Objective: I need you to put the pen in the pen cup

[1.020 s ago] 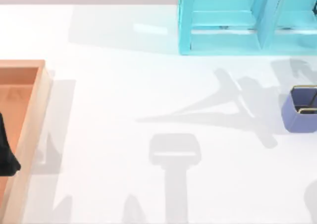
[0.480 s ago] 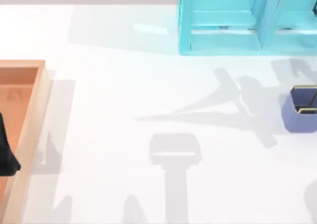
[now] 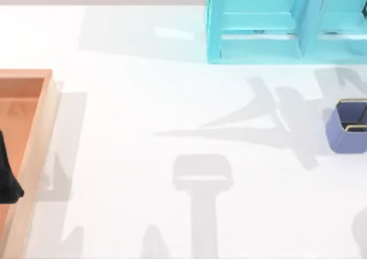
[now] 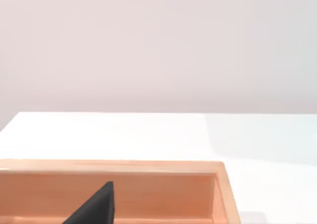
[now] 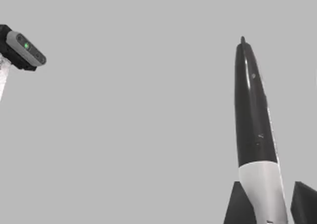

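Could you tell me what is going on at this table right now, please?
The right gripper holds the pen between its fingers, lifted against a plain grey backdrop in the right wrist view. The pen cup sits at the table's right edge, below the turquoise shelf unit, with no pen in it yet. The left gripper is parked over the orange tray at the left.

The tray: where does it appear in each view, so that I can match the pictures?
Top view: the tray is at the left edge of the table.
Left wrist view: the tray lies along the bottom.
Right wrist view: here, the pen between the right gripper's jaws.
Shared landmark: the black shape over the tray, in the top and left wrist views.
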`<state>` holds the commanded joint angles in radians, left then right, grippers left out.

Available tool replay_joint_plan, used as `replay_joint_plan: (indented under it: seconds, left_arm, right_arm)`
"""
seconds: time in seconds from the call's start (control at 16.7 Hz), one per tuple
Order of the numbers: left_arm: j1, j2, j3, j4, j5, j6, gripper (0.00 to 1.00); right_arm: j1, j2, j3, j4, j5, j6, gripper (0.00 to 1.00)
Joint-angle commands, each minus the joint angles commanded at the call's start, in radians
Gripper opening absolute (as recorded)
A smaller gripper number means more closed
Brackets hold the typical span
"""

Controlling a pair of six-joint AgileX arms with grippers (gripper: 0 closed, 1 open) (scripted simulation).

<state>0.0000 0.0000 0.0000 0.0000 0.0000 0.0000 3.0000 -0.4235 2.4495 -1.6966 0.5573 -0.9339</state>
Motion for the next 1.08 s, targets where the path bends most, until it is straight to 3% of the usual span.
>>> replay_joint_plan:
  seconds: [0.24, 1.02, 1.08]
  left_arm:
    - [0.0, 0.0, 0.0, 0.0, 0.0, 0.0, 1.0]
    - [0.0, 0.0, 0.0, 0.0, 0.0, 0.0, 1.0]
    - [0.0, 0.0, 0.0, 0.0, 0.0, 0.0, 1.0]
  right_arm:
    - [0.0, -0.002, -0.001, 0.0, 0.0, 0.0, 0.0]
    - [0.0, -0.002, -0.001, 0.0, 0.0, 0.0, 0.98]
    - [0.0, -0.002, -0.001, 0.0, 0.0, 0.0, 1.0]
